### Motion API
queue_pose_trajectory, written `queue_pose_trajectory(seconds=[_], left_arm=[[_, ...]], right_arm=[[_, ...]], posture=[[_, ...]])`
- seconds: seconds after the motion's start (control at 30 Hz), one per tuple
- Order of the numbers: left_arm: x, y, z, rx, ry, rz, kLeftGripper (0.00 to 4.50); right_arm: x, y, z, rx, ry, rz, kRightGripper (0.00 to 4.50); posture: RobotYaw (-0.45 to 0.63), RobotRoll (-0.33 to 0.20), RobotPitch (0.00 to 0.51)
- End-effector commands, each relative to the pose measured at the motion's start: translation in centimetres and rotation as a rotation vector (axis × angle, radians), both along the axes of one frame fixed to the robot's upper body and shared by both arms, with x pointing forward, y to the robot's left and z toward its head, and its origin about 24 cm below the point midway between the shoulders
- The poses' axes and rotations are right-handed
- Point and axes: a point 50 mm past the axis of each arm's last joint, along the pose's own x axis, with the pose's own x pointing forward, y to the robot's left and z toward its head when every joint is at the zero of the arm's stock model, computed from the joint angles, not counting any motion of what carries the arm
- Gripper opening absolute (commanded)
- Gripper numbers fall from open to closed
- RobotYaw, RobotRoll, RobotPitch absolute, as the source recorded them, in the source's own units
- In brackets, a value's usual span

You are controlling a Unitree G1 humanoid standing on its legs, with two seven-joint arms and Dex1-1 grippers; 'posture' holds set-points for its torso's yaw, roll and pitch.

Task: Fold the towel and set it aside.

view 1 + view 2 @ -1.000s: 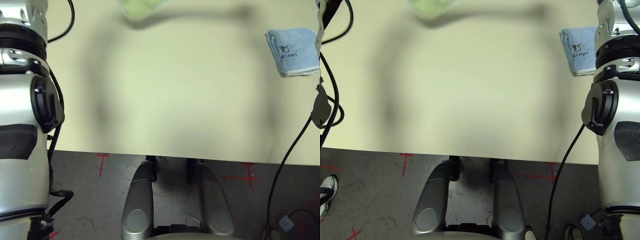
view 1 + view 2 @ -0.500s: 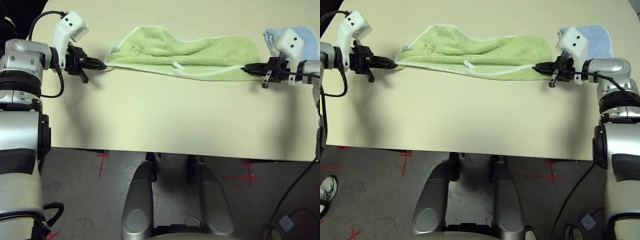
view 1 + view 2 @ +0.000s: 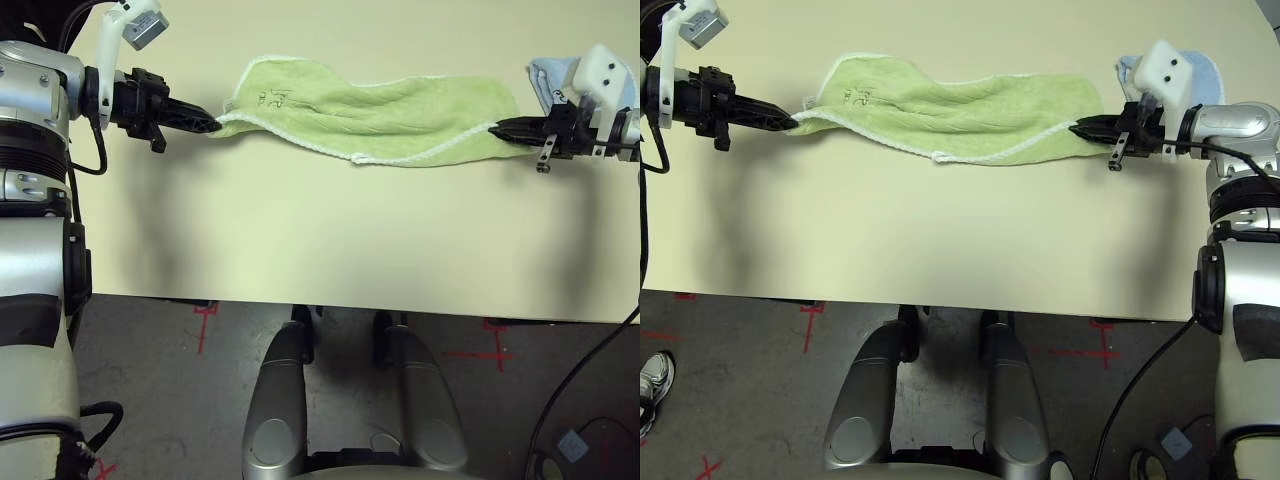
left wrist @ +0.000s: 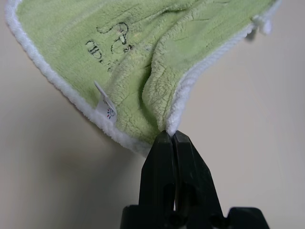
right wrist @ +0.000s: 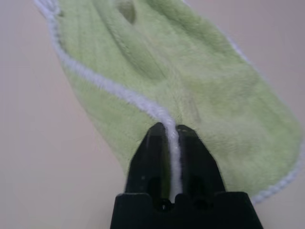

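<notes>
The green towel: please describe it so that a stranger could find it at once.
On the far half of the cream table, the towel stretches between the left gripper and the right gripper, each shut on one end. Unlike the blue cloth behind the right gripper, it is lime green with white edging.

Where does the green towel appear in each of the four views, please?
Left eye view: the towel spans the table's far side.
Right eye view: the same, held at both ends.
Left wrist view: it lies just beyond the left end effector.
Right wrist view: just beyond the right end effector.
Shared landmark: its white edging.
</notes>
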Motion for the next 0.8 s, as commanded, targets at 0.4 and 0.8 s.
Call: queue_pose_trajectory(seconds=[0.4, 0.8], left_arm=[[0.0, 0.4, -0.6, -0.002, 0.013, 0.012, 0.00], [-0.1, 0.8, -1.0, 0.001, 0.026, 0.021, 0.00]], right_arm=[[-0.4, 0.5, -0.2, -0.157, 0.102, 0.084, 4.26], [-0.5, -0.1, 0.6, -0.120, 0.107, 0.055, 0.05]], posture=[[0.07, 0.000, 0.374], [0.06, 0.000, 0.367]])
